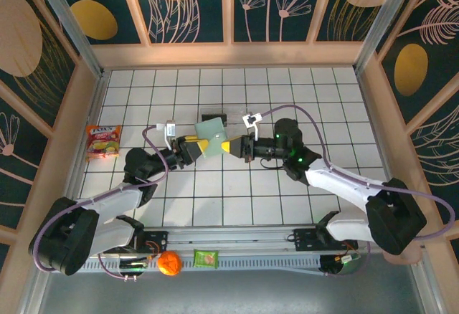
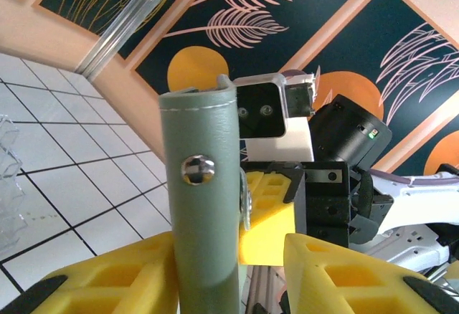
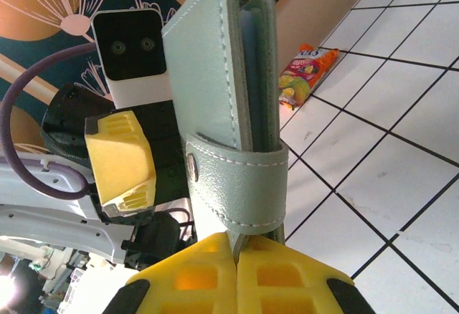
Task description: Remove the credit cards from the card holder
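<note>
The card holder [image 1: 210,129] is held up off the white tiled table [image 1: 287,84] near its middle, where the two arms meet. It is folded shut, grey-green side out. In the right wrist view its strap [image 3: 240,185] wraps round the open edge and is fixed with a metal snap [image 3: 192,165]. A strip of bluish-grey lining shows between the two leaves. The right gripper [image 1: 228,146] comes in from the right. Its yellow fingers [image 3: 287,274] are pressed together on the holder's lower edge, just under the strap. The left gripper [image 1: 201,145] comes in from the left with its jaws set wider. In the left wrist view one yellow finger [image 2: 115,278] lies against the holder [image 2: 201,221], while a gap shows between the holder and the other finger [image 2: 344,278]. A clear plastic tray [image 1: 214,117] sits just beyond the holder on the far side. A snack packet [image 1: 102,141] lies well apart at the table's left edge. An orange [image 1: 169,263] and a small green packet [image 1: 206,258] rest at the near edge between the arm bases.
</note>
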Available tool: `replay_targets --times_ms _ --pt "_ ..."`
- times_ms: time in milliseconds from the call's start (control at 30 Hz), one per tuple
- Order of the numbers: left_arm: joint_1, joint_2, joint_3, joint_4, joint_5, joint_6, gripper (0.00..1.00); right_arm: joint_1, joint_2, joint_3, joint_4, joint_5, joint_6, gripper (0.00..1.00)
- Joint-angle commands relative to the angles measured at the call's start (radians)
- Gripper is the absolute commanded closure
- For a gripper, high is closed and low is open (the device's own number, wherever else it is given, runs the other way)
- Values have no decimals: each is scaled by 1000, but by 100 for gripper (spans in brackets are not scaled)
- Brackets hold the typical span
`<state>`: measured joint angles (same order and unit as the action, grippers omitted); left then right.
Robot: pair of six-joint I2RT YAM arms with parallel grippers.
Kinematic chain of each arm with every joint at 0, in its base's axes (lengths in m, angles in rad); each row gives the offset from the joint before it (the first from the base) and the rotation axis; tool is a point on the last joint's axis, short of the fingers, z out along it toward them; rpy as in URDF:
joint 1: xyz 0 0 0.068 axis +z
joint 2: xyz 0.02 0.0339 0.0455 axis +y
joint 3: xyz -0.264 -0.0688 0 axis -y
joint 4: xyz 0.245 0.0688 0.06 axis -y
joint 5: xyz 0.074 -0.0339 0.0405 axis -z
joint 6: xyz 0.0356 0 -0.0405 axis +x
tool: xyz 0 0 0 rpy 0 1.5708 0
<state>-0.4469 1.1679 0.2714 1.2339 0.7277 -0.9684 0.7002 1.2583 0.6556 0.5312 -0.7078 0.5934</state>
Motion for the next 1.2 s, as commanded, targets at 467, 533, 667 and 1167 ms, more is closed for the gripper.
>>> replay_targets --times_ms 467,533,667,1167 --pt "-106 -171 134 -511 -358 214 100 120 -92 159 -338 594 32 47" --pt "-118 -165 138 -541 -427 198 100 179 -82 223 -412 730 11 46" --pt "-136 -165 153 -607 -536 192 100 234 -63 276 -443 866 -15 42" --pt "-156 -169 163 -600 -532 189 100 234 140 438 -590 836 -57 40"
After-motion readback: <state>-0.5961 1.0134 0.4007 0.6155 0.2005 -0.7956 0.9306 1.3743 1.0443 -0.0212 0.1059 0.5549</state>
